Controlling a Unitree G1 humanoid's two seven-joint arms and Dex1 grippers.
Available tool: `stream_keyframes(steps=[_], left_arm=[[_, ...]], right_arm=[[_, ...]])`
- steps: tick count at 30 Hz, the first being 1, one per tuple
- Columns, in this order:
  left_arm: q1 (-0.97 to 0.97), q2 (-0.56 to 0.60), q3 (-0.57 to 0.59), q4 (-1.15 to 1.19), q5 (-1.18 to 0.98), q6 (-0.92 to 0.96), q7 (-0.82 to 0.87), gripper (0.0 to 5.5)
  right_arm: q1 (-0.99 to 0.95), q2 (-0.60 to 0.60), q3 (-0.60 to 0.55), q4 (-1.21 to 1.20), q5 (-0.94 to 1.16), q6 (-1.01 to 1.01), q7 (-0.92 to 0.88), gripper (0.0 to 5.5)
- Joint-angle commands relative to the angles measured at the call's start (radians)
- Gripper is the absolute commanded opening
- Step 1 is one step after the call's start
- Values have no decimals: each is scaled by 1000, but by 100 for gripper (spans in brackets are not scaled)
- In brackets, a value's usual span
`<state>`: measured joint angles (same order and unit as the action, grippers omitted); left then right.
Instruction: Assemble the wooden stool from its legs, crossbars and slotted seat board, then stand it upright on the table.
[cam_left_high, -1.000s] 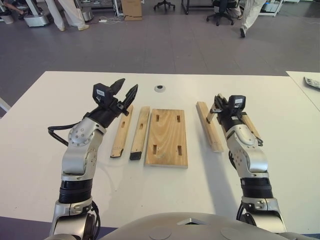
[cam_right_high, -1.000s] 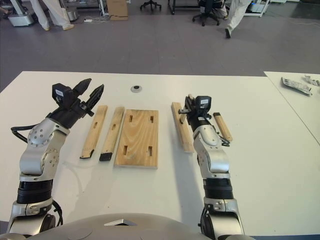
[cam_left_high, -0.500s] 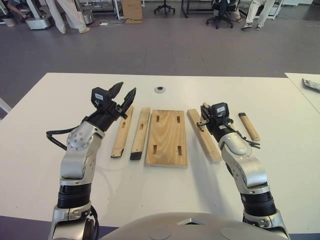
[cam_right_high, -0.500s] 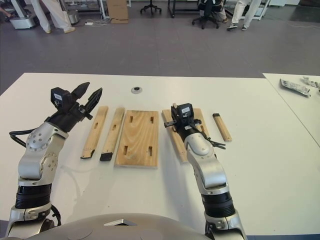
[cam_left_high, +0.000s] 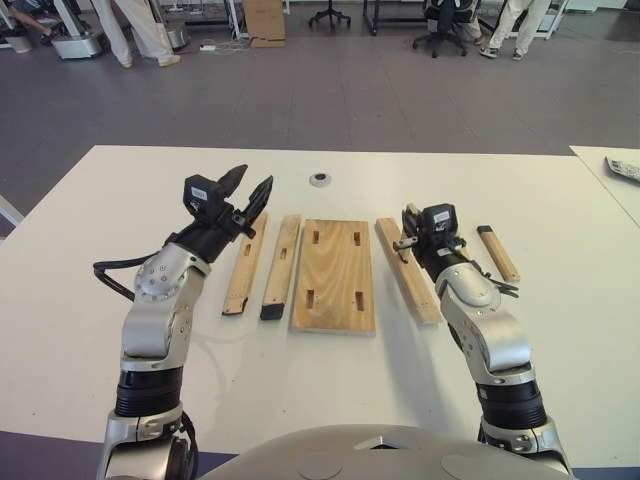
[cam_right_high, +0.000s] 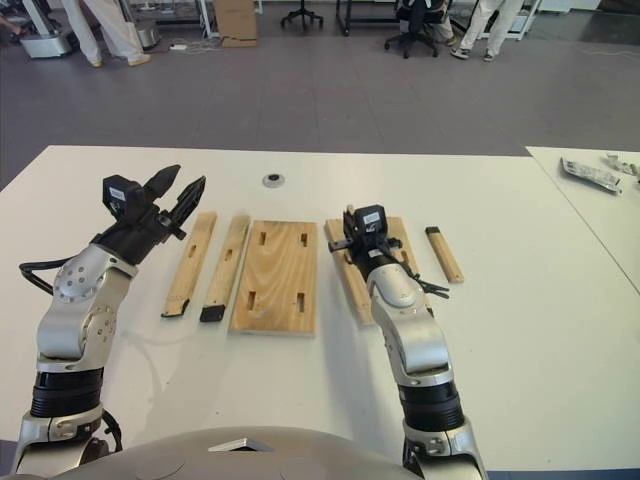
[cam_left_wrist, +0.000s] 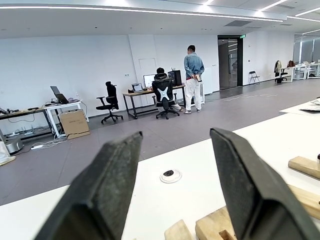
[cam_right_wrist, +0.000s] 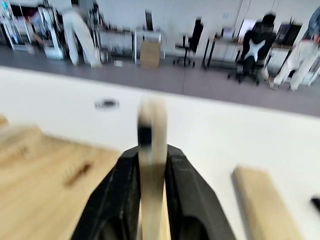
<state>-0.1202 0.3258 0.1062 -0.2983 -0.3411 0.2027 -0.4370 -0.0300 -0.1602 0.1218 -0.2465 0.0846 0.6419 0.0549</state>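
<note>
Right gripper (cam_left_high: 414, 236) fingers clamped on edge-up wood piece (cam_right_wrist: 151, 131), 3 o'clock of slotted seat board (cam_left_high: 333, 273); likely staging for slots. Left gripper (cam_left_high: 252, 186) fingers apart above legs (cam_left_high: 243, 262) at 9 o'clock, probably poised to pick.

**No print legible**

A white label (cam_left_high: 197, 186) on the left gripper (cam_left_high: 254, 177), at ten o'clock from the seat board (cam_left_high: 333, 272), and a second label (cam_left_high: 437, 213) on the right gripper (cam_left_high: 408, 228), at two o'clock, are too small to read. A green sign (cam_left_wrist: 242, 36) over the far doorway (cam_left_wrist: 230, 62) is illegible too.
</note>
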Motion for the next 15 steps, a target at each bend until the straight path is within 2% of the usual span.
stream_keyframes(steps=[1, 9, 15], left_arm=[[-2, -12, -15, 11, 21, -13, 14, 249], [29, -25, -20, -12, 23, -22, 36, 249], [94, -42, -14, -64, 34, -25, 66, 249]], right_arm=[[-3, -11, -7, 11, -26, 21, -4, 140], [26, -45, -21, -96, -22, 108, 39, 302], [47, -46, -58, -232, 39, 333, 67, 409]])
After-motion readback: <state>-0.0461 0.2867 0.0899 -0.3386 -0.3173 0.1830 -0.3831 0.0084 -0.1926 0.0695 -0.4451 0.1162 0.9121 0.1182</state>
